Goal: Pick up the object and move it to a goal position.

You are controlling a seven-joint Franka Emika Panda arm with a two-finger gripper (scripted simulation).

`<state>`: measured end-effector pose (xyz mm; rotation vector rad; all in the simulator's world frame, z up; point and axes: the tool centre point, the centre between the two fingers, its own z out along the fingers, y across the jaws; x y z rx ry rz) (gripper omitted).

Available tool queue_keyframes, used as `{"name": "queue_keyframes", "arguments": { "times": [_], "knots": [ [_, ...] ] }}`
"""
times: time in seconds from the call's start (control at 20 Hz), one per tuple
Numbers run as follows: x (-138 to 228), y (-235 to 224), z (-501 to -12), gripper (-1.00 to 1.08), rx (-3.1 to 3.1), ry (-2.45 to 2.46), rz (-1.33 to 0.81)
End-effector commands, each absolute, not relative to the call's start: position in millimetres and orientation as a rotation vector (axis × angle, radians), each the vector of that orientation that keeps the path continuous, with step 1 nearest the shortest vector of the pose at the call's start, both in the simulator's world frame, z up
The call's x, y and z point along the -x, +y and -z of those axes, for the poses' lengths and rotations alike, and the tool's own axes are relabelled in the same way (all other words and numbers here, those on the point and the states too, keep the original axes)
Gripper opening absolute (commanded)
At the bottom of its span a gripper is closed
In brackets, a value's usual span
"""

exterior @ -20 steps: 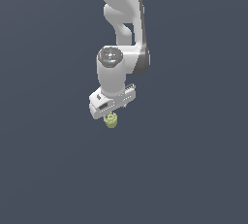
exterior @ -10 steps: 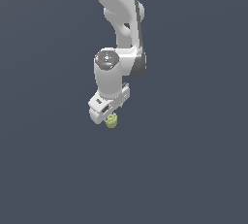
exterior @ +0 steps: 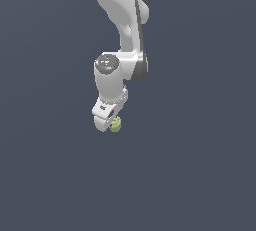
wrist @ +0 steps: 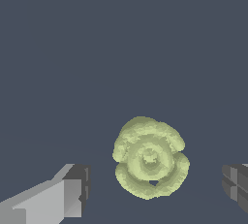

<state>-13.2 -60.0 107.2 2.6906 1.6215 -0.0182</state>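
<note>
One second earlier our gripper (exterior: 111, 123) sat further toward the exterior view's right; we had since swung it leftward and turned the wrist, keeping it low over the lump (exterior: 116, 124). Our fingers (wrist: 72, 189) stood spread, with the lump (wrist: 150, 157) lying between them and touching neither. We judged the grasp not yet made, with closing the next step.

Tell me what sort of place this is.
Most likely a bare simulated test scene, not a real room: a flat, featureless slate-grey background, a smoothly rendered white robot arm, and one ridged yellow-green lump between the open gripper fingers.
</note>
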Motion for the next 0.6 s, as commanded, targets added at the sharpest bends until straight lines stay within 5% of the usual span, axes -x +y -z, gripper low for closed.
{"name": "queue_keyframes", "arguments": {
  "times": [0.0, 0.55],
  "knots": [
    [13.2, -61.7, -105.3, 1.00, -2.647, 1.692, 0.013],
    [13.3, -65.6, -100.9, 1.00, -2.540, 1.849, 0.001]
  ]
}}
